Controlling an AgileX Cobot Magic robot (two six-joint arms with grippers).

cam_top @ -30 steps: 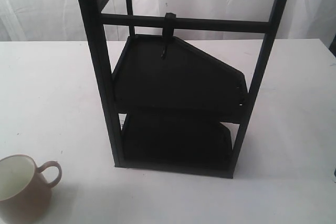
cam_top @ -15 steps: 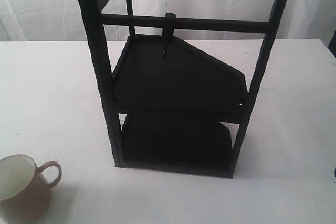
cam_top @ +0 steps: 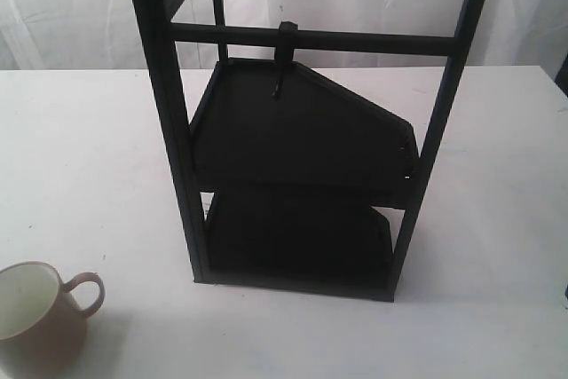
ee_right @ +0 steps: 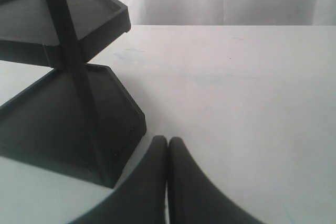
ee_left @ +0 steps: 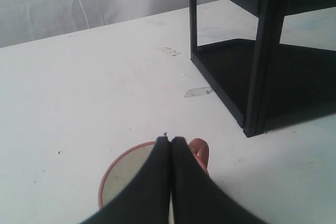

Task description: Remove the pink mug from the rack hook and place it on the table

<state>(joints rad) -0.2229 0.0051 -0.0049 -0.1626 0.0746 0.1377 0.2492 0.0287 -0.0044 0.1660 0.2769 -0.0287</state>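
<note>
The pink mug point(cam_top: 35, 317) stands upright on the white table point(cam_top: 80, 157) at the near left corner, handle pointing right, cream inside showing. The rack hook point(cam_top: 283, 58) on the black rack's crossbar hangs bare. In the left wrist view my left gripper point(ee_left: 171, 141) is shut with nothing between its fingers, poised above the pink mug point(ee_left: 123, 174), beside its handle. My right gripper point(ee_right: 168, 141) is shut and empty, over bare table next to the rack's lower shelf. Neither gripper shows in the exterior view.
The tall black frame rack point(cam_top: 302, 175) with two angled shelves stands mid-table. Its base corner point(ee_left: 252, 124) lies a short way from the mug. A bit of clear tape point(ee_left: 198, 92) lies on the table near it. White curtain hangs behind.
</note>
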